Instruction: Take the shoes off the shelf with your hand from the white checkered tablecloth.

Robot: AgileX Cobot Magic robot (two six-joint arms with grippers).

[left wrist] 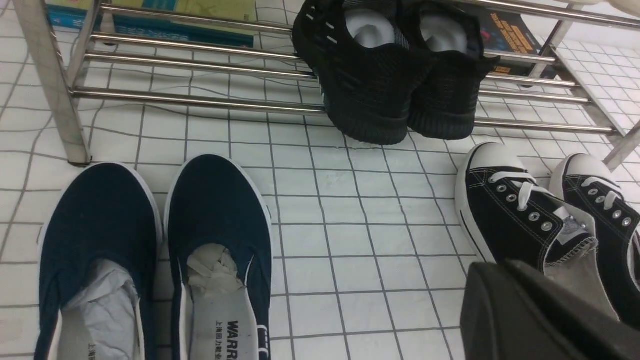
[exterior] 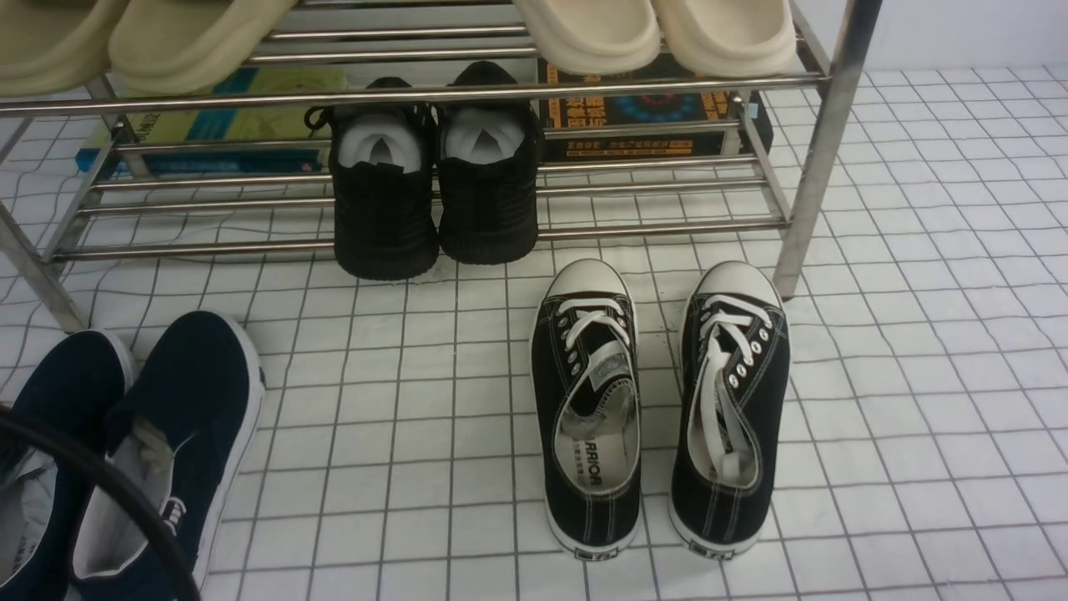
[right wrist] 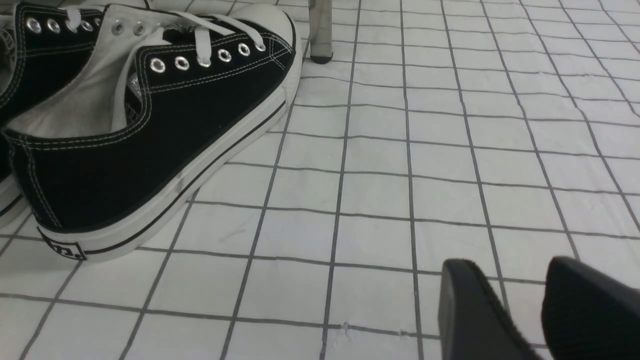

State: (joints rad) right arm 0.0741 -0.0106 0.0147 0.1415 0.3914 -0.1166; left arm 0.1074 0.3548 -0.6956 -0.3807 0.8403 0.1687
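The right hand [right wrist: 520, 285] hung low over the white checkered tablecloth [exterior: 918, 376], its two black fingers [right wrist: 470, 310] spread apart with nothing between them. Of the left hand [left wrist: 530, 305], only a black edge showed in its wrist view; it was shut. A black cable [exterior: 100, 492] arched across the near left corner. The navy shoes [exterior: 183, 417] stood off the shelf [exterior: 822, 150], on the tablecloth at the robot's near left. They lay side by side, touching, with toes toward the shelf and paper stuffed inside. To their right stood a pair of black lace-up sneakers [exterior: 730, 401], just before the shelf's right leg. Farther off, black knit sneakers [exterior: 488, 200] rested on the lower tier. Books [exterior: 225, 125] lay behind. Beige slippers [exterior: 584, 29] occupied the upper tier.
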